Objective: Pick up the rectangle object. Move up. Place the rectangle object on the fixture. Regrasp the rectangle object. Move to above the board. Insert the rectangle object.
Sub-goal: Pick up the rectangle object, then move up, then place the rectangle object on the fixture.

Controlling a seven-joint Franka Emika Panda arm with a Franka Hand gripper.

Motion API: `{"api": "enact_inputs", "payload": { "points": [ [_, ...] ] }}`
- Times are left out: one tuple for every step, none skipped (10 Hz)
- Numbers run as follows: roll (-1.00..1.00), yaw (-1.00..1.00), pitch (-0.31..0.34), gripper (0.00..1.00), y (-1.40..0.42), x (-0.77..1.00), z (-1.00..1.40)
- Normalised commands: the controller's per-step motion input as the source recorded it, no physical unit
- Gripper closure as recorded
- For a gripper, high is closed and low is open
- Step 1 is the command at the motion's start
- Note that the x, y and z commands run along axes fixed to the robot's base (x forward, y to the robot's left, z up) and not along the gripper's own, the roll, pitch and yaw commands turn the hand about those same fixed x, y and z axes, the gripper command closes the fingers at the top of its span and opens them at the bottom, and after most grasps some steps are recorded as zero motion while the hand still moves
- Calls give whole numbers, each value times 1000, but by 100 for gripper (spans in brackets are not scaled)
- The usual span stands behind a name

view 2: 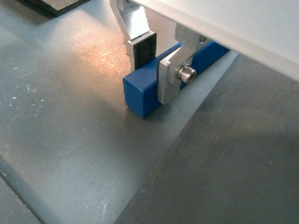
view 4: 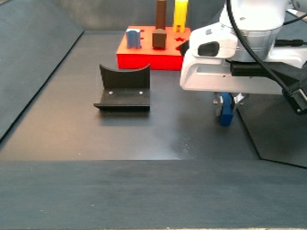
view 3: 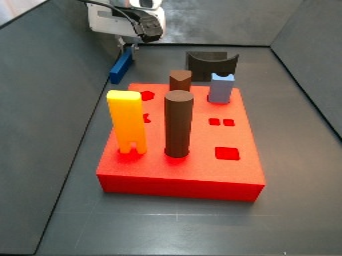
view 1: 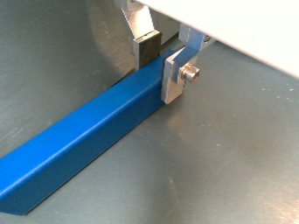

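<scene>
The rectangle object (view 1: pixel 82 144) is a long dark blue bar lying flat on the grey floor; one end (view 2: pixel 146 92) shows close up. My gripper (view 1: pixel 160 79) straddles the bar near that end (view 2: pixel 156 81), its jaws closed against both long sides. In a side view the gripper (view 3: pixel 134 42) hangs behind the board's far left corner, over the bar (view 3: pixel 120 66). Another side view shows the gripper (view 4: pixel 224 99) with the bar (view 4: pixel 224 113) under it. The red board (view 3: pixel 174 172) stands mid-floor (view 4: pixel 146 56). The black fixture (view 4: pixel 122 88) (view 3: pixel 210 62) sits apart from the gripper.
On the board stand a yellow-orange block (view 3: pixel 124 120), a tall brown cylinder (view 3: pixel 178 125), a shorter brown pointed prism (view 3: pixel 179 80) and a pale grey-blue peg (view 3: pixel 221 88). Grey walls enclose the floor. Cables (view 4: pixel 288 76) trail from the arm.
</scene>
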Motion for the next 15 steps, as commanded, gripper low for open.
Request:
{"api": "enact_inputs", "payload": {
  "points": [
    [0, 0, 0, 100, 0, 0, 0],
    [0, 0, 0, 100, 0, 0, 0],
    [0, 0, 0, 100, 0, 0, 833],
    [-4, 2, 19, 100, -7, -34, 808],
    [-4, -1, 45, 100, -7, -58, 734],
    [10, -8, 61, 100, 6, -31, 597],
    [31, -13, 72, 100, 11, -18, 427],
    [42, -17, 73, 100, 10, -18, 337],
    [0, 0, 0, 100, 0, 0, 1000],
    [16, -4, 1, 100, 0, -3, 1000],
    [35, -12, 16, 100, 2, -12, 1000],
    [44, -16, 25, 100, 3, -17, 1000],
    [67, -20, 42, 100, 7, -27, 1000],
    [75, -19, 47, 100, 9, -29, 1000],
    [87, -11, 60, 100, 9, -34, 1000]
  ]
}}
